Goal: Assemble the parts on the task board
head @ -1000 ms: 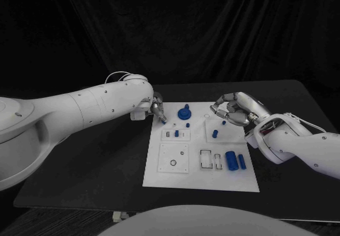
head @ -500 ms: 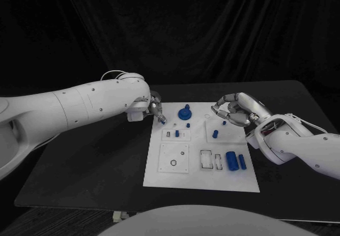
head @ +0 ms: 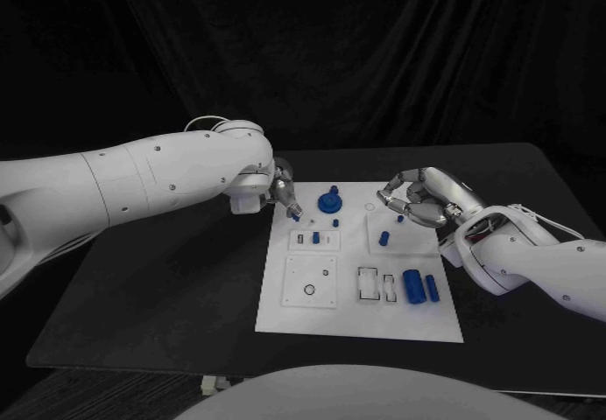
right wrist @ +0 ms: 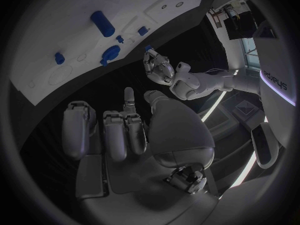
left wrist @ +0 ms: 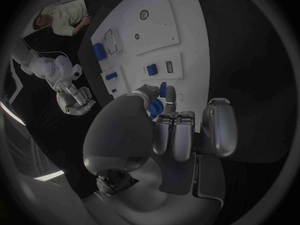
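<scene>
The left silver hand (head: 280, 194) is pinching a small blue plastic peg (left wrist: 162, 89) at the far left corner of the white flat task board (head: 316, 317). The right silver hand (head: 423, 198) is hovering with curled, empty fingers over the far right edge.

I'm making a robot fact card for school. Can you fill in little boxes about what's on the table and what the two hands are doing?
Table: black
Task board: white plate in the table's middle
Parts: big blue cylinder, round blue part
Left hand: pinches a small blue piece at the board's far left corner
Right hand: fingers curled, holds nothing, over the board's far right edge
</scene>
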You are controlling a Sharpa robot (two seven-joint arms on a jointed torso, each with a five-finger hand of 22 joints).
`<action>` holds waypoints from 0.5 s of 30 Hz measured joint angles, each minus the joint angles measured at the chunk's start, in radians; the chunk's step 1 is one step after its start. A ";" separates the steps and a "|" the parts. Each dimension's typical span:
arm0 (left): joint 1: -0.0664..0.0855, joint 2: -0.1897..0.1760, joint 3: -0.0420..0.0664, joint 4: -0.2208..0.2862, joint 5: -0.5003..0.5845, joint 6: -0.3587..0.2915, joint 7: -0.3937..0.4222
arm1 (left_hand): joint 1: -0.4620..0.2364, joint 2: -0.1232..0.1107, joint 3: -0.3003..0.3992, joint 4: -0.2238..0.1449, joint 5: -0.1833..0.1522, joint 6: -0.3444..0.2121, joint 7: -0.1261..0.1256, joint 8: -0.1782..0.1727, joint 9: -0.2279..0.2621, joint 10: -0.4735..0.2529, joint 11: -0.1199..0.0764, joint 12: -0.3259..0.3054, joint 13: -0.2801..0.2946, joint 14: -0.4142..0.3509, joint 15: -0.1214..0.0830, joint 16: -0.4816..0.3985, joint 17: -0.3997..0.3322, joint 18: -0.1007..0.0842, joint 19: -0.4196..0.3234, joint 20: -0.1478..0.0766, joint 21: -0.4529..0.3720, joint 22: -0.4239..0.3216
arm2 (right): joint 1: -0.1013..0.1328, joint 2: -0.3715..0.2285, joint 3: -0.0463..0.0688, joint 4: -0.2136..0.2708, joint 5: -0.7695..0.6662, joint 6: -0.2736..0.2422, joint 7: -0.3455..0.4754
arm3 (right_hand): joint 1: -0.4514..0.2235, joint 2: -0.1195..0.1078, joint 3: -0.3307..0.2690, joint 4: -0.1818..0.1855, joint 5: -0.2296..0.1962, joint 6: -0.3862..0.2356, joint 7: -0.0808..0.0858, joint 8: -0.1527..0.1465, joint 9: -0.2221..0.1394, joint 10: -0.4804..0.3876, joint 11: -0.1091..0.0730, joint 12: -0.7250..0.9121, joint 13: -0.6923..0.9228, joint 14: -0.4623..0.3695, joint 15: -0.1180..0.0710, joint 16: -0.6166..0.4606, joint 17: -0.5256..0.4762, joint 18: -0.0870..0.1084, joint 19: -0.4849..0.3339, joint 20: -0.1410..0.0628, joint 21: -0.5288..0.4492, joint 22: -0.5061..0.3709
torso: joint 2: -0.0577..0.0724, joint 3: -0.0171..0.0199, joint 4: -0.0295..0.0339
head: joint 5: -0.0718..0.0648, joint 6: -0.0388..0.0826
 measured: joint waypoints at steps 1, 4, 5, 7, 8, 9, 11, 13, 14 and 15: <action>0.000 -0.001 0.000 0.006 0.003 0.001 -0.004 | -0.005 0.001 0.010 -0.008 -0.006 0.000 0.000 0.000 0.001 0.000 0.000 -0.002 0.000 0.000 0.000 0.000 0.000 0.000 0.000 0.000 0.000 0.000 | 0.000 -0.001 0.000 0.001 0.000 0.000 0.000 | 0.000 0.000 0.000 0.000 0.000 0.000 0.000 0.000 0.000 0.000 0.000 0.000 0.000 0.000 0.000 0.000 0.000 0.000 0.000 0.000 0.000 0.000 | 0.000 0.0001 0.0000 | 0.000 0.000; 0.002 -0.008 0.000 0.026 0.015 0.005 -0.020 | -0.012 0.000 0.015 -0.013 -0.008 0.000 0.000 0.000 0.006 0.000 0.000 -0.005 0.000 0.000 0.000 0.000 0.000 0.000 0.000 0.000 -0.004 0.000 | 0.000 -0.002 0.000 0.005 0.000 0.000 -0.002 | 0.000 0.000 0.000 0.000 0.000 0.000 0.000 0.000 0.000 0.000 0.000 0.000 0.000 0.000 0.000 0.000 0.000 0.000 0.000 0.000 0.000 0.000 | 0.000 0.0001 0.0000 | 0.002 0.000; 0.003 -0.010 0.000 0.030 0.019 0.005 -0.025 | -0.017 0.002 0.015 -0.013 -0.008 0.001 0.001 0.000 0.006 0.000 0.000 -0.005 0.000 0.000 0.000 0.000 0.000 0.000 0.000 0.000 -0.004 0.000 | 0.000 -0.002 0.000 0.006 0.000 0.000 -0.002 | 0.000 0.000 0.000 0.000 0.000 0.000 0.000 0.000 0.000 0.000 0.000 0.000 0.000 0.000 0.000 0.000 0.000 0.000 0.000 0.000 0.000 0.000 | 0.000 0.0000 -0.0001 | 0.004 0.000; 0.003 -0.014 0.000 0.040 0.025 0.004 -0.033 | -0.019 0.004 0.015 -0.013 -0.008 -0.006 0.002 0.003 0.007 0.000 0.000 -0.005 0.000 0.000 0.000 0.000 0.000 0.000 0.000 0.000 -0.004 0.000 | -0.001 -0.003 0.000 0.009 0.000 0.000 -0.003 | 0.000 0.000 0.000 0.000 0.000 0.000 0.000 0.000 0.000 0.000 0.000 0.000 0.000 0.000 0.000 0.000 0.000 0.000 0.000 0.000 0.000 0.000 | 0.000 0.0000 -0.0003 | 0.005 0.000; 0.003 -0.015 -0.001 0.043 0.027 0.004 -0.035 | -0.020 0.004 0.015 -0.013 -0.008 -0.008 0.003 0.004 0.007 0.000 0.000 -0.005 0.000 0.000 0.000 0.000 0.000 0.000 0.000 0.000 -0.004 0.000 | -0.001 -0.003 0.000 0.009 0.000 0.000 -0.003 | 0.000 0.000 0.000 0.000 0.000 0.000 0.000 0.000 0.000 0.000 0.000 0.000 0.000 0.000 0.000 0.000 0.000 0.000 0.000 0.000 0.000 0.000 | 0.000 0.0000 -0.0003 | 0.006 0.000; 0.003 -0.017 -0.001 0.047 0.029 0.003 -0.038 | -0.020 0.004 0.022 -0.020 -0.008 -0.010 0.002 0.004 0.008 0.000 0.000 -0.005 0.000 0.000 0.000 0.000 0.000 0.000 0.000 0.000 -0.004 0.000 | -0.001 -0.003 0.000 0.010 0.000 0.000 -0.003 | 0.000 0.000 0.000 0.000 0.000 0.000 0.000 0.000 0.000 0.000 0.000 0.000 0.000 0.000 0.000 0.000 0.000 0.000 0.000 0.000 0.000 0.000 | 0.000 0.0000 -0.0006 | 0.006 0.000; 0.003 -0.019 -0.001 0.054 0.034 0.001 -0.043 | -0.020 0.004 0.023 -0.021 -0.008 -0.010 0.002 0.004 0.008 0.000 0.000 -0.005 0.000 0.000 0.000 0.000 0.000 0.000 0.000 0.000 -0.004 0.000 | -0.001 -0.003 0.000 0.011 0.000 0.000 -0.004 | 0.000 0.000 0.000 0.000 0.000 0.000 0.000 0.000 0.000 0.000 0.000 0.000 0.000 0.000 0.000 0.000 0.000 0.000 0.000 0.000 0.000 0.000 | 0.000 -0.0001 -0.0010 | 0.006 0.000; 0.003 -0.020 -0.001 0.058 0.037 -0.003 -0.046 | -0.019 0.005 0.023 -0.021 -0.010 -0.011 0.003 0.004 0.009 0.000 0.000 -0.005 0.000 0.000 0.000 0.000 0.000 0.000 0.000 0.000 -0.004 0.000 | -0.001 -0.003 0.000 0.012 0.000 0.000 -0.005 | 0.000 0.000 0.000 0.000 0.000 0.000 0.000 0.000 -0.001 0.000 0.000 0.000 0.000 0.000 0.000 0.000 0.000 0.000 0.000 0.000 0.000 0.000 | 0.000 0.0000 -0.0015 | 0.007 0.000; 0.003 -0.020 -0.001 0.061 0.038 -0.006 -0.048 | -0.019 0.005 0.023 -0.021 -0.010 -0.011 0.004 0.004 0.010 0.000 0.000 -0.005 0.000 0.000 0.000 0.000 0.000 0.000 0.000 0.000 -0.004 0.000 | -0.001 -0.003 0.000 0.013 0.000 0.000 -0.005 | 0.000 0.000 0.000 0.000 0.000 0.000 0.000 0.000 -0.001 0.000 0.000 0.000 0.000 0.000 0.000 0.000 0.000 0.000 0.000 0.000 0.000 0.000 | 0.000 0.0001 -0.0016 | 0.008 0.000; 0.003 -0.020 -0.001 0.063 0.039 -0.008 -0.049 | -0.019 0.005 0.023 -0.021 -0.010 -0.011 0.004 0.004 0.011 0.000 0.000 -0.005 0.000 0.000 0.000 0.000 0.000 0.000 0.000 0.000 -0.004 0.000 | -0.001 -0.003 0.000 0.013 0.000 0.000 -0.006 | 0.000 0.000 0.000 0.000 0.000 0.000 0.000 0.000 -0.001 0.000 0.000 0.000 0.000 0.000 0.000 0.000 0.000 0.000 0.000 0.000 0.000 0.000 | 0.000 0.0002 -0.0018 | 0.010 0.000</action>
